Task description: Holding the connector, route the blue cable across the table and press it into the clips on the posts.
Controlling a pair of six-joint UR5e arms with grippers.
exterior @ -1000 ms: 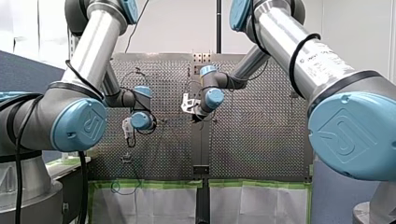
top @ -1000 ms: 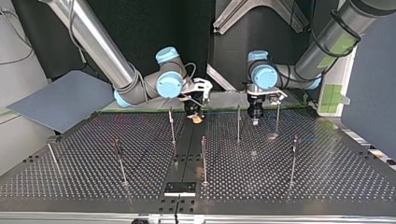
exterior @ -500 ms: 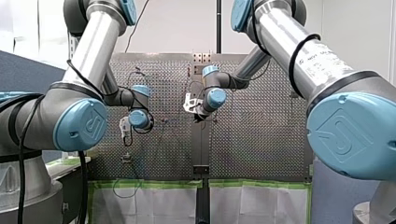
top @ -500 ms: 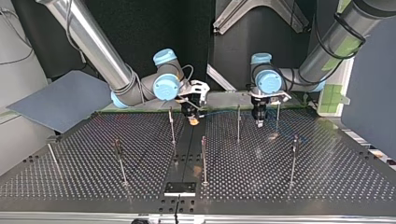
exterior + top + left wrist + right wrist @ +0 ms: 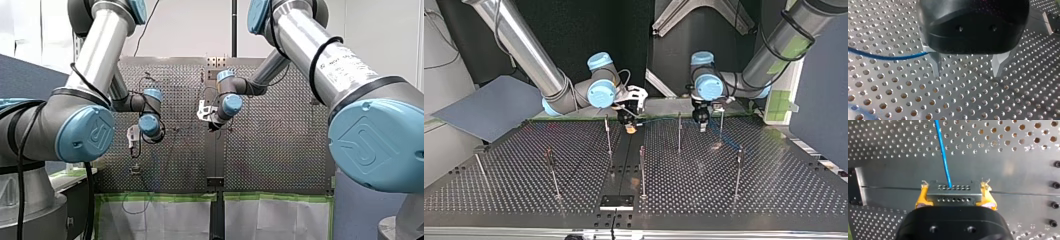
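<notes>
While the right end effector clamps one connector trailing one blue cable, the left end effector gapes empty.

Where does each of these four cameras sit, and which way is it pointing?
Front view: behind and above the shoulders, facing out over the perforated metal table; my left arm and my right arm show.
Top view: across the table, facing back at both arms.
Left wrist view: on my left arm, looking down past its open left hand at the table.
Right wrist view: on my right arm, looking past the right hand, shut on the grey metal connector.
Both wrist views share the thin blue cable.
</notes>
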